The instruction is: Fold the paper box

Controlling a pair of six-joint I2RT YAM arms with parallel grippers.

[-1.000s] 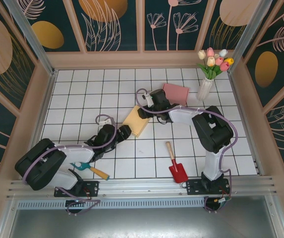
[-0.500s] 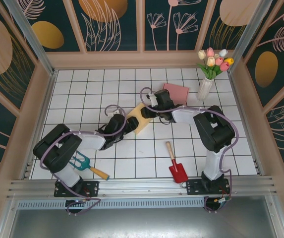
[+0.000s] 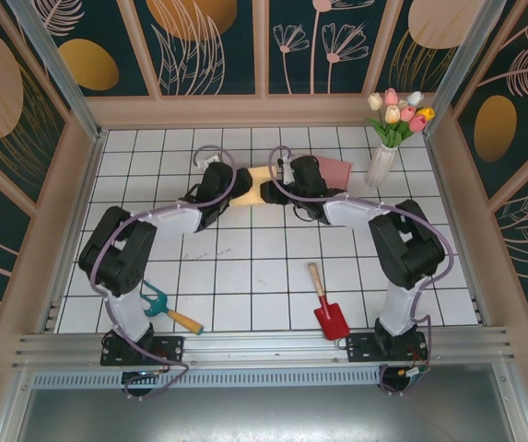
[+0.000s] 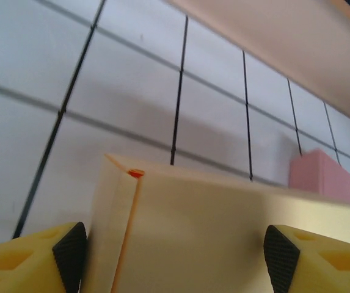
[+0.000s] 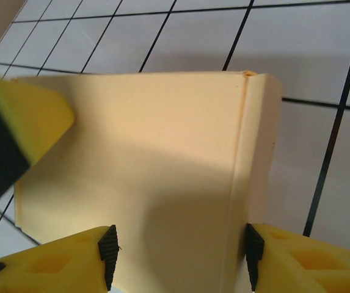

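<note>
The paper box (image 3: 252,178) is to the left of the pink box (image 3: 331,171), near it but apart, with an arm at each end. The right gripper (image 5: 179,250), on the side nearer the pink box, has its pads clamped on the cream panel. The left gripper (image 4: 175,256), on the side farther from the pink box, straddles the paper box, one of its pads (image 4: 71,253) against the folded edge. Whether it clamps cannot be told.

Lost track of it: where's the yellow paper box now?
Top view: the yellow paper box is far-centre on the table, between the left gripper and right gripper, left of the pink box.
</note>
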